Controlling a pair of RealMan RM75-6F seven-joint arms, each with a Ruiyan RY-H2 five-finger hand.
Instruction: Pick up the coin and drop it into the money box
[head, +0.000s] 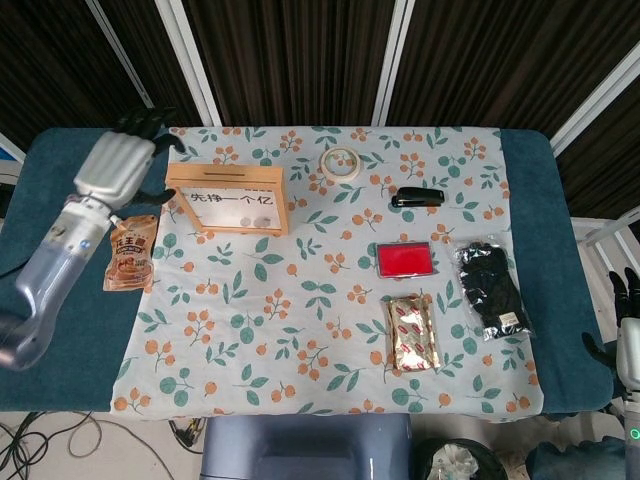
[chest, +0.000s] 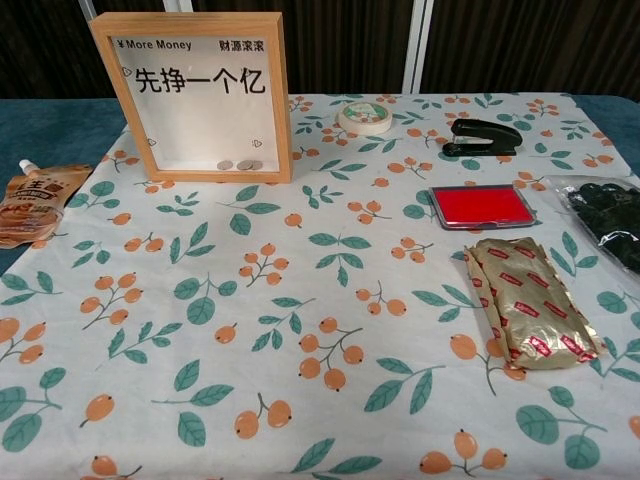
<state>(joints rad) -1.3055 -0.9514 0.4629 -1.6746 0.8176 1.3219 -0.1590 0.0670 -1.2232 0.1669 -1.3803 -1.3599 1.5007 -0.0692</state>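
Observation:
The wooden money box (head: 227, 200) stands upright at the back left of the table, and its glass front (chest: 190, 95) faces the chest view. Three coins (chest: 240, 165) lie flat on the box floor, also seen from above as coins (head: 258, 217). My left hand (head: 118, 162) hovers left of the box over the table's blue edge, fingers apart and holding nothing. It does not show in the chest view. My right hand (head: 628, 335) hangs low off the table's right edge, fingers apart and empty.
A snack pouch (head: 130, 255) lies left of the box. A tape roll (head: 340, 162) and a black stapler (head: 420, 197) sit at the back. On the right are a red stamp pad (head: 405, 259), a gold packet (head: 412, 333) and bagged black gloves (head: 492, 288).

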